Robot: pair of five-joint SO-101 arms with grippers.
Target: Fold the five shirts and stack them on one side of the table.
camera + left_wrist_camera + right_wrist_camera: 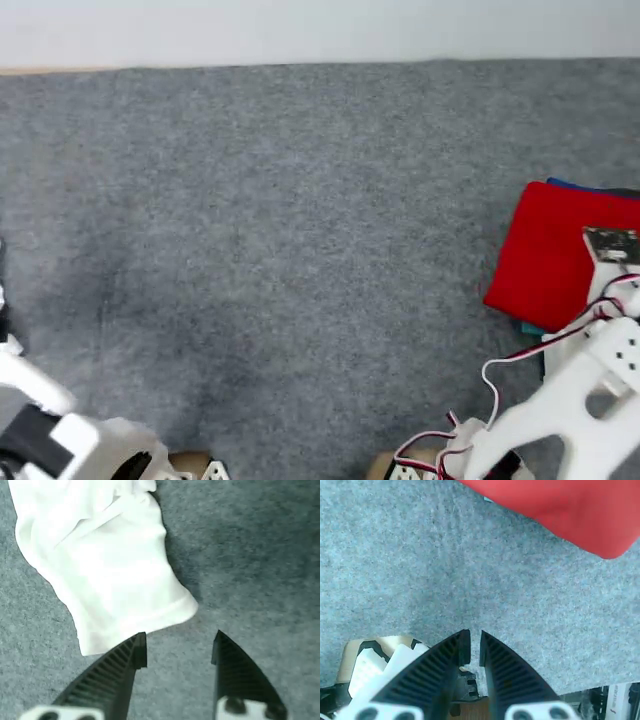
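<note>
Left wrist view: the left gripper (180,650) hung over the grey surface (250,555) with its jaws apart and nothing between them; a crumpled white shirt (105,565) lay just beyond one fingertip (137,652). Right wrist view: the right gripper (473,650) was empty, jaws almost together, near a folded red shirt (570,510). High view: the red shirt topped a blue-edged stack (572,184) at the frame's right edge.

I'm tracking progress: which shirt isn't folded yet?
The white shirt, lying rumpled beside the left gripper; the red shirt lies neatly folded.
</note>
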